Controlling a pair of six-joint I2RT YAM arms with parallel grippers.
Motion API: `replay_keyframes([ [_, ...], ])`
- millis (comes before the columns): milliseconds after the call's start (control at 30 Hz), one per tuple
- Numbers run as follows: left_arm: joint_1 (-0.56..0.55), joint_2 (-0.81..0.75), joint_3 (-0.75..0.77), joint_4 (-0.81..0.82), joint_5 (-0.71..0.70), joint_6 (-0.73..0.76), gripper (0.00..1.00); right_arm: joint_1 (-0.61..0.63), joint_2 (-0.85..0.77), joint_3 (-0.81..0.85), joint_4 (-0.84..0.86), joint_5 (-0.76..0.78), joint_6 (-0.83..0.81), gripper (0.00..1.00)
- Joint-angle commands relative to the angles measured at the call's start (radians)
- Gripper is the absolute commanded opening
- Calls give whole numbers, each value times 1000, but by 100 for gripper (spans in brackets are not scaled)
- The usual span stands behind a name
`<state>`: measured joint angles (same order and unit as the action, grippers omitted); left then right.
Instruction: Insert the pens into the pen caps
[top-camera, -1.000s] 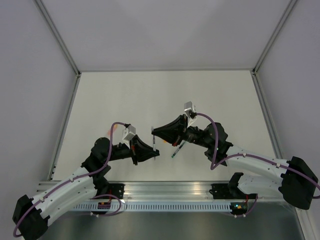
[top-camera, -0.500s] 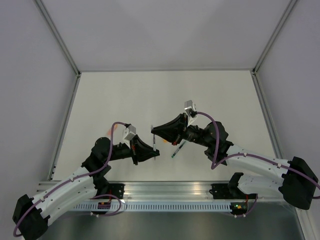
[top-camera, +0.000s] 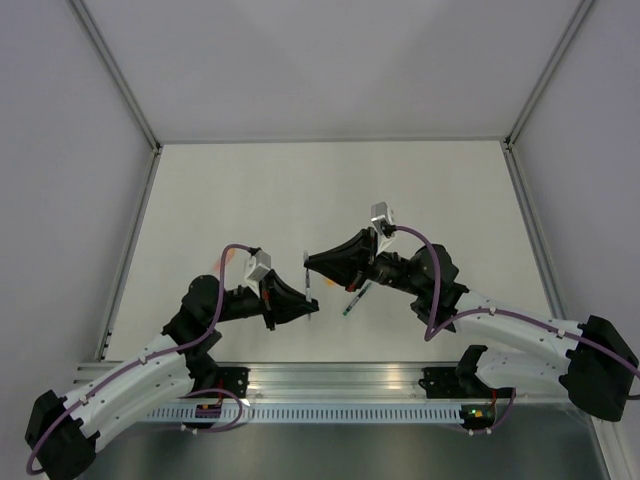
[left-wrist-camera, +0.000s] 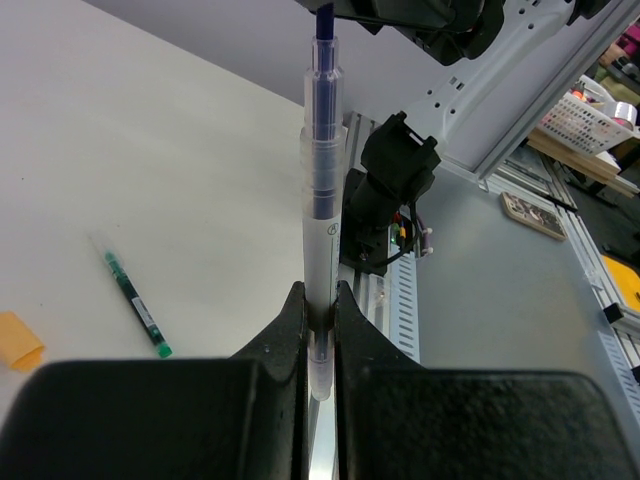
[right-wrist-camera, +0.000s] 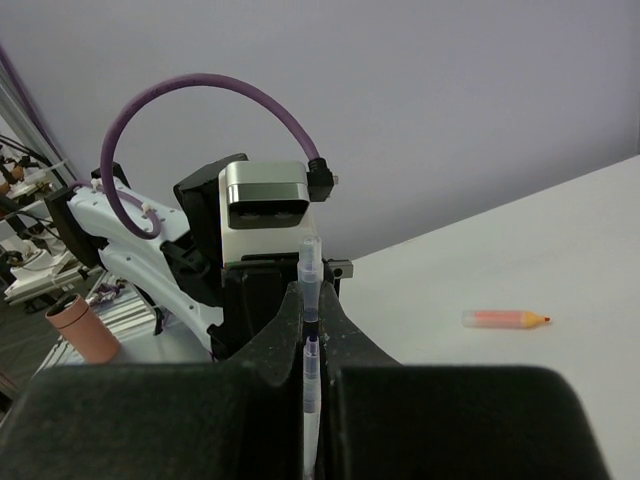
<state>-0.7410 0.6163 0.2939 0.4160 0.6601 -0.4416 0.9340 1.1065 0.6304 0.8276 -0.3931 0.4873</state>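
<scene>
My left gripper is shut on the lower end of a clear-barrelled pen with dark blue ink, held off the table. In the left wrist view the pen points straight at my right gripper. My right gripper is shut on a pale clear pen cap in line with the pen; the pen's stepped tip meets it between the fingers. A dark pen with a green end lies on the table below the right gripper and also shows in the left wrist view.
A short orange piece lies on the table by the left arm; I cannot tell whether it is a cap or a pen. It also shows in the right wrist view. The aluminium rail runs along the near edge.
</scene>
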Motion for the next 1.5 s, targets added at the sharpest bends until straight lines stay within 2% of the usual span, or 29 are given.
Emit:
replay_keyframes([
  [0, 2, -23, 10, 17, -4, -17, 2, 8, -31, -20, 8, -10, -26, 0],
  [167, 2, -29, 8, 17, -5, -17, 2, 6, -24, -18, -19, -4, -42, 0],
  [433, 2, -30, 8, 15, -10, -14, 2, 8, 9, -26, 28, -29, -12, 0],
  [1467, 2, -18, 14, -2, -22, -8, 2, 8, -25, 11, 5, 3, 2, 0],
])
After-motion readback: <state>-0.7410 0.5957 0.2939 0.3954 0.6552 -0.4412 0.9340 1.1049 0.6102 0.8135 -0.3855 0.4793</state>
